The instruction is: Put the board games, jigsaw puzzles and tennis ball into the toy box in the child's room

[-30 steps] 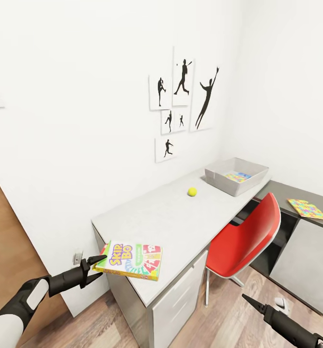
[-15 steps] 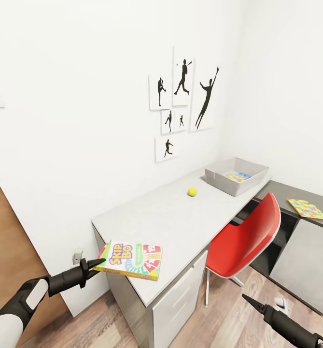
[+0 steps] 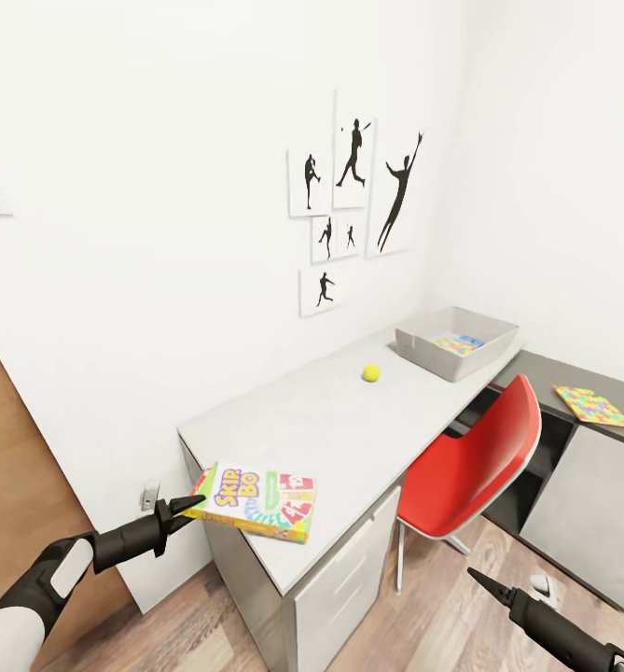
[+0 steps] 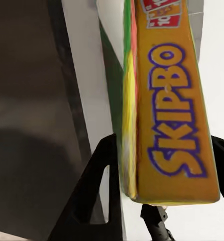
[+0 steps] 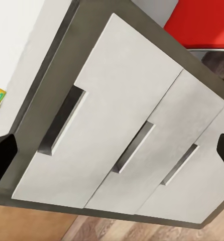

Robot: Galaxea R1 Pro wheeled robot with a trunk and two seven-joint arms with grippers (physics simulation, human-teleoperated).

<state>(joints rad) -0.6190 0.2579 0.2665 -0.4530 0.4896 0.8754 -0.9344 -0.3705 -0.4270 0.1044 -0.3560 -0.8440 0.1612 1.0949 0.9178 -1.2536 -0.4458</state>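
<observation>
SKIP-BO board game (image 3: 253, 501) lies flat at the near corner of the bench (image 3: 330, 429), its near edge overhanging the bench end. Left gripper (image 3: 187, 512) is level with that edge. In the left wrist view its black fingers (image 4: 94, 188) stand either side of the box's orange SKIP-BO edge (image 4: 170, 115), closed onto it so far as the view allows.

Tennis ball (image 3: 371, 372) sits alone farther along the bench, well apart from the game, near the toy box (image 3: 456, 341). Toy box stands at the far end of the bench by the wall corner; flat multicoloured pieces lie inside, too small to identify with certainty.

One jigsaw puzzle (image 3: 593, 405) lies flat on the lower dark grey desk (image 3: 587, 467) beyond the bench. Red chair (image 3: 475, 462) stands between the two desks, tucked against the bench front.

Right gripper (image 3: 489, 588) hangs low over the wood-plank floor (image 3: 442, 625), apart from everything. In the right wrist view its fingers (image 5: 2, 153) sit wide apart with nothing between them, facing the bench's drawer fronts (image 5: 127, 130).

Black sports-silhouette pictures (image 3: 353, 201) hang on the white wall above the bench.
</observation>
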